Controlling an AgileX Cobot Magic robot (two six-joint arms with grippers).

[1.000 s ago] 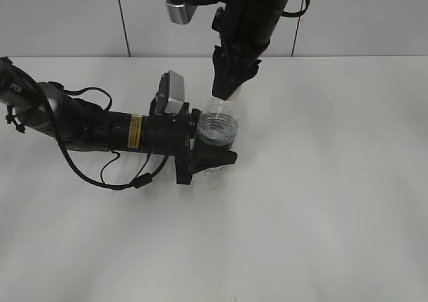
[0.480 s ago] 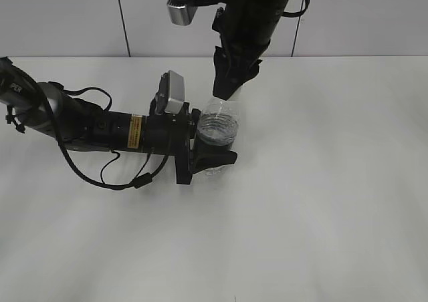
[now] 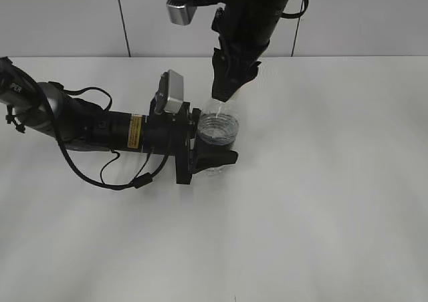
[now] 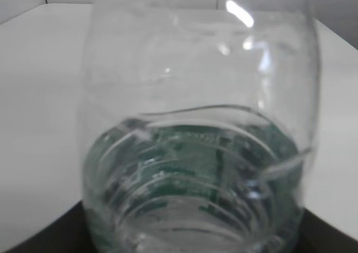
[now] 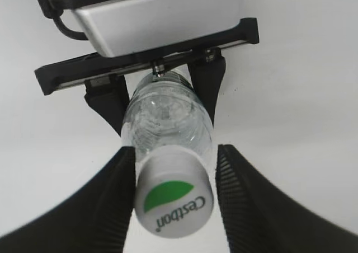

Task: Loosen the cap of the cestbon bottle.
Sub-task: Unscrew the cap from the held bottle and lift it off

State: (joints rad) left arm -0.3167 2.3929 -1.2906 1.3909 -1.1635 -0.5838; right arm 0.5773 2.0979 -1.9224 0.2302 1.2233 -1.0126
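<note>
While the cestbon bottle (image 3: 218, 131) stands upright on the white table (image 3: 321, 182), partly filled with clear water, my left fingers (image 3: 212, 160) clamp its body; my right fingers (image 5: 238, 191) flank the white cap (image 5: 173, 200), the left one touching it; grip uncertain.

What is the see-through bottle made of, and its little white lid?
The cestbon bottle looks like thin clear plastic: you can see straight through its glossy, ribbed wall to the water inside. The cap looks like solid white plastic, smooth and slightly matte, with a green mark and lettering printed on top. The black fingers beside the cap look like hard ridged plastic, though that is less certain.
</note>
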